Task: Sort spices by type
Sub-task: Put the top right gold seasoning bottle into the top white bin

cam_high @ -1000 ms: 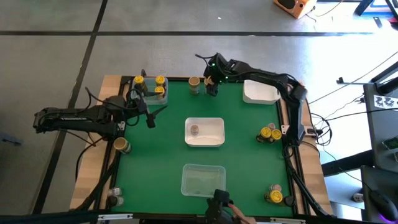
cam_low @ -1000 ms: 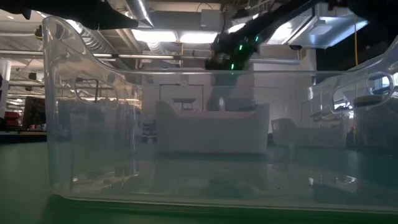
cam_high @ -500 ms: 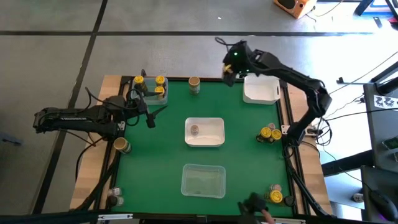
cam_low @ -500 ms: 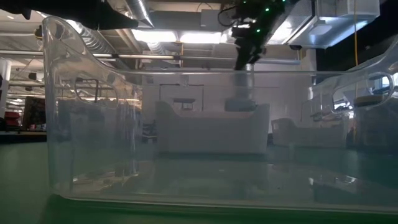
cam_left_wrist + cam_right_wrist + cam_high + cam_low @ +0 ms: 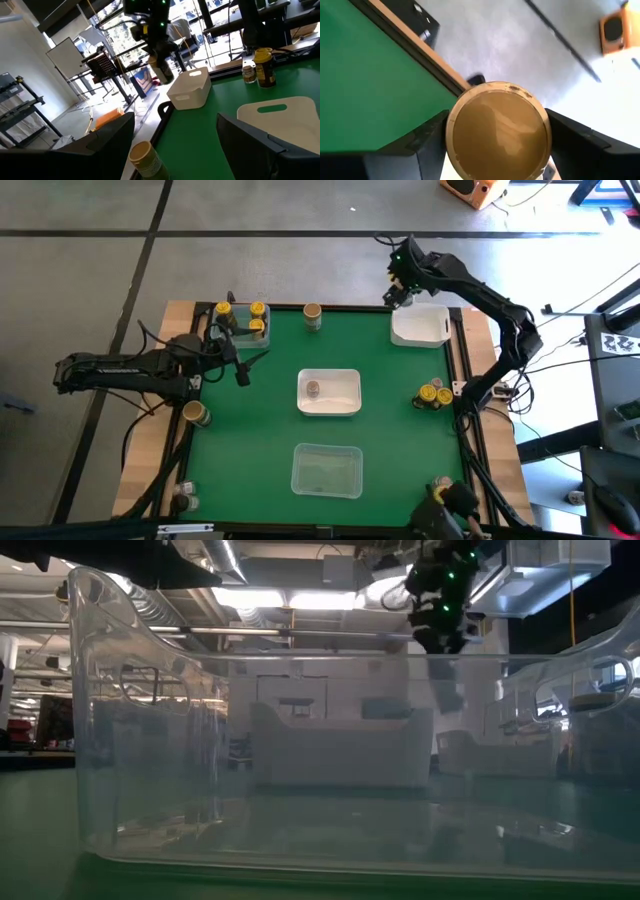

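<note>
Right gripper (image 5: 398, 298) raised, jaws gripping; left gripper (image 5: 240, 366) raised too (jaws parted).

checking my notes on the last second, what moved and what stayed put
The right gripper, shut on a tan-lidded jar, swung from beside the tan jar at the far edge rightward to the far rim of the white bin. The left gripper, bins and other jars stayed put.

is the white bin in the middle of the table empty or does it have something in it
Not empty. The high view shows one spice jar inside the middle white bin.
</note>
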You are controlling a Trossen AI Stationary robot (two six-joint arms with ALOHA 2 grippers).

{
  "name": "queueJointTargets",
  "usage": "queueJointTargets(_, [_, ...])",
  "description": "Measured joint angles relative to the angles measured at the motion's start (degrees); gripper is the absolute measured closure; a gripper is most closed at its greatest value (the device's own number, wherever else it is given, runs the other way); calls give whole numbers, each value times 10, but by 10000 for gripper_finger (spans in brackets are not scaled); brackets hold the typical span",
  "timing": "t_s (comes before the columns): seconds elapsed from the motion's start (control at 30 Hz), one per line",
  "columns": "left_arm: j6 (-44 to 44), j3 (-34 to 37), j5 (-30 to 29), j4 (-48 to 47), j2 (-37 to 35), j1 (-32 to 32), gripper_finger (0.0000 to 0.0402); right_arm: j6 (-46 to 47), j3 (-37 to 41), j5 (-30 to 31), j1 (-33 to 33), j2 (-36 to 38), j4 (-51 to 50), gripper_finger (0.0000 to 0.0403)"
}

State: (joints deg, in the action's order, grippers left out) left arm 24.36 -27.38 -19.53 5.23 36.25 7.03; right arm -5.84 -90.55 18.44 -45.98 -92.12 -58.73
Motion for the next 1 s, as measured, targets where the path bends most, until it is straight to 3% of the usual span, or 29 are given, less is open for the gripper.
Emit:
queueJointTargets(0.6, [0,0,0,2,0,0,123,43,181,19,-63,16,56,119])
queueJointTargets(1.0, [3,0,0,2,0,0,123,60,221,-62,-81,16,154,119])
